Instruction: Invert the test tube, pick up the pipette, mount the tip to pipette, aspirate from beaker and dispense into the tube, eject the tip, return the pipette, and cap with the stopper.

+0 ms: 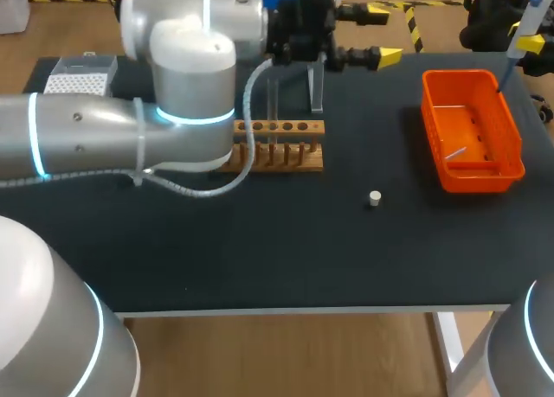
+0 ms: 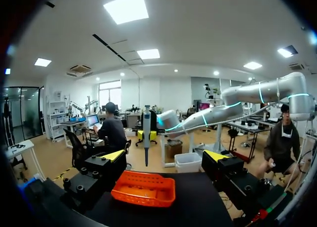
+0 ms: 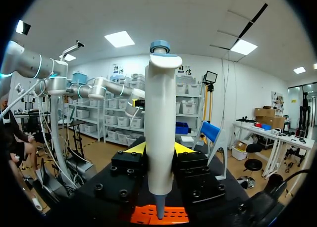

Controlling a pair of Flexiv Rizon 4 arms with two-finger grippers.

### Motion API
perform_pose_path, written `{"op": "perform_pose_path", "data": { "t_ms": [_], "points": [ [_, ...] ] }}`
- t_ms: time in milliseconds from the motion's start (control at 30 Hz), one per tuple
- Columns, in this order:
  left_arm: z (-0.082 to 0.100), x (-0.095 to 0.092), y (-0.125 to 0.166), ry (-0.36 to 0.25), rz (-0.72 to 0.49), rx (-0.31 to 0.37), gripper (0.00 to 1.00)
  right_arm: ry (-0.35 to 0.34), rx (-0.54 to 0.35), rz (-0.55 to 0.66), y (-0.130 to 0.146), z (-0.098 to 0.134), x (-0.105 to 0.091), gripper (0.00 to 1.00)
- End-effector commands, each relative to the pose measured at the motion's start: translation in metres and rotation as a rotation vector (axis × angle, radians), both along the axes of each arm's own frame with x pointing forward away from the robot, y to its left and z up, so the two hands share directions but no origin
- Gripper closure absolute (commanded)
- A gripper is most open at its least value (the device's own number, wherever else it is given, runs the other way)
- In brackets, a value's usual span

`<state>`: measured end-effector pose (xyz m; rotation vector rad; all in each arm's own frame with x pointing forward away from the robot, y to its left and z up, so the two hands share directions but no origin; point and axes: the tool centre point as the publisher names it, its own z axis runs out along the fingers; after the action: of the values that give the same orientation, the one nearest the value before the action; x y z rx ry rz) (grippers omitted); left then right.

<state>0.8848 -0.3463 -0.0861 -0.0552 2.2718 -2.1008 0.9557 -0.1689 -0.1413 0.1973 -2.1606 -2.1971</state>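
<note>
My right gripper (image 1: 530, 44) is above the table's far right corner, shut on the white pipette (image 1: 522, 29). The pipette's lower end hangs over the orange basket (image 1: 511, 129). In the right wrist view the pipette (image 3: 159, 128) stands upright between the yellow-tipped fingers (image 3: 135, 148), over the basket (image 3: 171, 216). My left gripper (image 1: 383, 35) is open and empty at the back middle. It faces the basket (image 2: 144, 188) and the pipette (image 2: 146, 133). The wooden tube rack (image 1: 277, 146) stands mid-table. The small white stopper (image 1: 374, 198) lies in front of it to the right. The beaker is hidden.
A blue-topped stand (image 1: 294, 86) rises behind the rack. A tip box (image 1: 78, 77) sits at the back left. A thin pale piece (image 1: 456, 153) lies inside the basket. My left arm (image 1: 130, 129) stretches across the table's left half.
</note>
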Motion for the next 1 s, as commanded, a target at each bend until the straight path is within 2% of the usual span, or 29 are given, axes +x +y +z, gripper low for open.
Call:
{"op": "perform_pose_path", "data": {
  "t_ms": [33, 433, 1000],
  "points": [
    [-0.004, -0.009, 0.018, -0.004, 0.014, -0.043, 0.00, -0.001, -0.003, 0.002, -0.001, 0.001, 0.000, 1.00],
    [-0.015, -0.019, 0.050, 0.014, 0.050, -0.054, 0.00, -0.001, -0.003, 0.002, -0.001, 0.001, 0.000, 1.00],
    [-0.007, -0.025, 0.055, 0.010, 0.063, -0.034, 0.00, -0.001, -0.003, 0.002, -0.001, 0.001, 0.000, 1.00]
  ]
}}
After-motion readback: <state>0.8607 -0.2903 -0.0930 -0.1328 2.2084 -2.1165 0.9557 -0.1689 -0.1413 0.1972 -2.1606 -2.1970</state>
